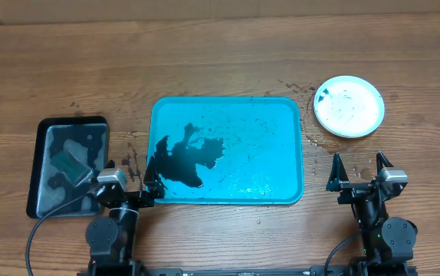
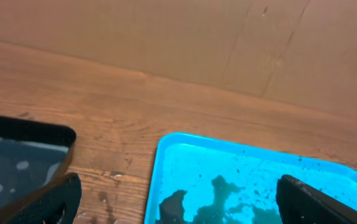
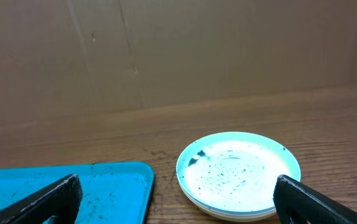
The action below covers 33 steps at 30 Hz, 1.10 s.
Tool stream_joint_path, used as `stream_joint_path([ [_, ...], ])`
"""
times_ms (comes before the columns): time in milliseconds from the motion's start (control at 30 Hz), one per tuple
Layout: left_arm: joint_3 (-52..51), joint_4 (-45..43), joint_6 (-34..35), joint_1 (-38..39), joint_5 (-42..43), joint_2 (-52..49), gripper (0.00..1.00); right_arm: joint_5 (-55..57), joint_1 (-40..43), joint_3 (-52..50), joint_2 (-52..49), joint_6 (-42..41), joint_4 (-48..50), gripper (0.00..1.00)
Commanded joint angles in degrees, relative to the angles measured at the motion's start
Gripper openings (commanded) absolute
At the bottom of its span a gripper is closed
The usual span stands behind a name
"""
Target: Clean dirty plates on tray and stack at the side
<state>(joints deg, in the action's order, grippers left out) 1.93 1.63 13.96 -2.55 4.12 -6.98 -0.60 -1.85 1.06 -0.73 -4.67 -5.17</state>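
plates point(image 1: 349, 106) stacked right of tray point(image 1: 270, 146); stack count unclear

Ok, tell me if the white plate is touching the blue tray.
Apart: the overhead view shows a strip of table between the plate and the tray.

Even overhead light, faint glare, wrist views seemingly soft

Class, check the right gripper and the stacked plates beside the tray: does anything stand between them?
Nothing visible does. Only bare table lies between the open right gripper and the plates.
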Motion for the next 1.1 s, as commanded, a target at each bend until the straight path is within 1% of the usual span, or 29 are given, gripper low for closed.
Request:
stream_joint_path([
  [0,-1.7,-1.0,1.9,1.7,-0.2,2.2,1.0,0.5,0.4,-0.6,0.6,0.2,0.3,1.0],
  [167,-1.7,0.3,1.6,3.5,-3.9,3.8,1.0,0.5,0.4,-0.6,0.6,0.2,0.3,1.0],
  [233,-1.7,3.0,1.6,3.7,-4.7,4.7,1.0,0.5,0.4,-0.6,0.6,0.2,0.3,1.0],
  [433,-1.7,2.8,0.8,3.7,-4.5,6.8,1.0,0.5,0.4,-0.6,0.6,0.2,0.3,1.0],
  [767,-1.7,2.9,-2.9,3.7,-4.2,6.8,1.0,0.5,0.4,-0.6,0.6,0.2,0.3,1.0],
  [1067,-1.7,2.9,-7.9,3.7,-4.3,6.8,1.0,0.5,0.4,-0.6,0.6,0.2,0.3,1.0],
])
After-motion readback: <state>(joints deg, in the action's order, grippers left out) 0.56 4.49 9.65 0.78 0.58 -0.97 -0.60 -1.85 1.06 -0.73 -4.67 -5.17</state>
